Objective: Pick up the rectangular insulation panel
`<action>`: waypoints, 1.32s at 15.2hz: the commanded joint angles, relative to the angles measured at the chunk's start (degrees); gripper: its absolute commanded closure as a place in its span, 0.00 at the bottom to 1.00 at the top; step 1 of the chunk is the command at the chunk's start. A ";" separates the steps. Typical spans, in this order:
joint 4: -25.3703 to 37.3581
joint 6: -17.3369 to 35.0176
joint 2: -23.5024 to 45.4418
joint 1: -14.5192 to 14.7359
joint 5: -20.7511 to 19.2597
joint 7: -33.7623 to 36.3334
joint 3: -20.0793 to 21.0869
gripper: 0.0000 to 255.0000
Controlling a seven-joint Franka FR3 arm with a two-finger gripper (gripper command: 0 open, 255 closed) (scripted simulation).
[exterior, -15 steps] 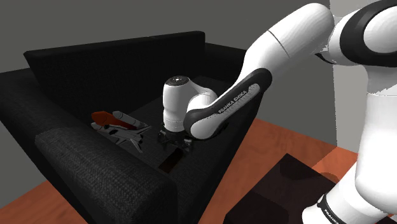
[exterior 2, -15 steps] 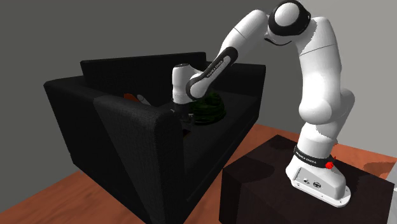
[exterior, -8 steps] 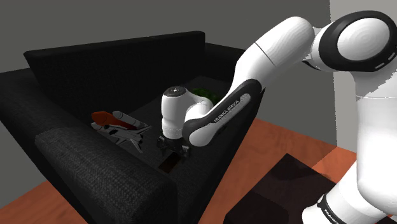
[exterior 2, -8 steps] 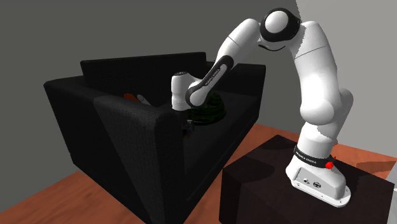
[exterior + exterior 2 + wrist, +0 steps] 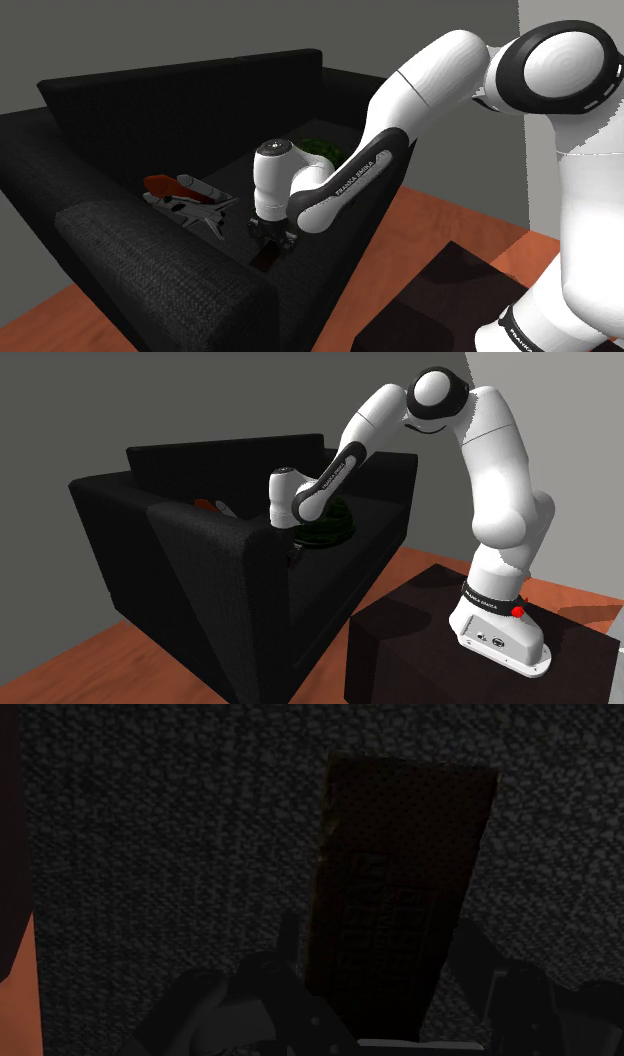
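**Hovering low over a dark panel on a black sofa**

Showing a white robot arm with dark joints (image 5: 430, 85) arching from a dark box-shaped stand (image 5: 450, 300) up, over and down into the seat of a black, coarse-textured fabric sofa (image 5: 150, 270). Pointing the all-black two-finger gripper (image 5: 272, 232) (image 5: 380, 939) straight down at the seat cushion, just beside the sofa's near armrest in the shoulder view.

Finding the task's thing, a flat, dark brown rectangular panel (image 5: 400, 854) (image 5: 264, 262), lying on the seat cushion directly under the gripper. In the shoulder view, peeking out as a small brown patch just below the hand, between the hand and the near armrest. In the wrist view, stretching lengthwise away from the hand across the pebbled black fabric, with the near end sitting in the middle of the gripper. Not being able to tell clasping from mere straddling in that dim view.

Also showing, on the same seat, a white toy space shuttle with an orange tank (image 5: 185, 198), lying toward the shoulder view's left of the gripper and apart from the panel. Showing a green, tangled-looking object (image 5: 338, 524) further along the seat, behind the arm's wrist in the second exterior view.

Setting the sofa and the stand on a reddish-brown wooden floor (image 5: 450, 225), in front of a plain grey wall (image 5: 150, 30).
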 commanded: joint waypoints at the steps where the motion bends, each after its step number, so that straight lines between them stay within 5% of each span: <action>1: -0.01 -0.01 0.03 -0.03 -0.02 0.00 -0.05 1.00; 20: 0.23 -7.73 -8.59 -4.09 7.67 -5.36 5.36 1.00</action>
